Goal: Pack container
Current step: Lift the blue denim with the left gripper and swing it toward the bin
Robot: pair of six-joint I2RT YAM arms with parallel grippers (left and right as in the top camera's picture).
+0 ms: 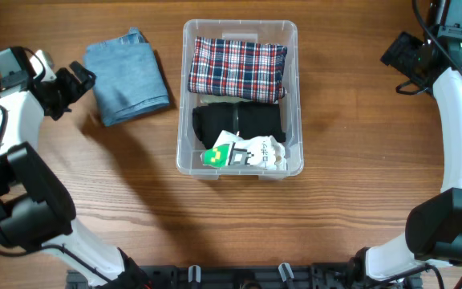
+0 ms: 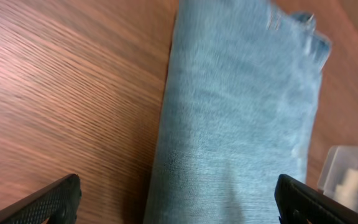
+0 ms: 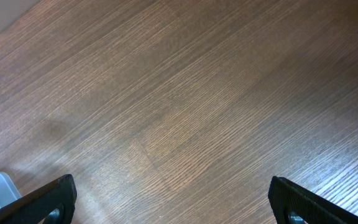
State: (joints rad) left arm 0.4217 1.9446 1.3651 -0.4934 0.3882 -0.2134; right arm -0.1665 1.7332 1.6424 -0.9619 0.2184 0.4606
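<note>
Left wrist view: folded denim (image 2: 235, 118) cut off below — container (image 2: 339, 165) corner clipped, contents blurry.

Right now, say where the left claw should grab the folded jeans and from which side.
Probably pinch the folded jeans by their left edge, at the end nearest the left claw, from above: they lie flat and its open jaws straddle that edge.

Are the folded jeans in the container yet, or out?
Out. The folded jeans lie on the table beside the clear container, outside its rim.
</note>
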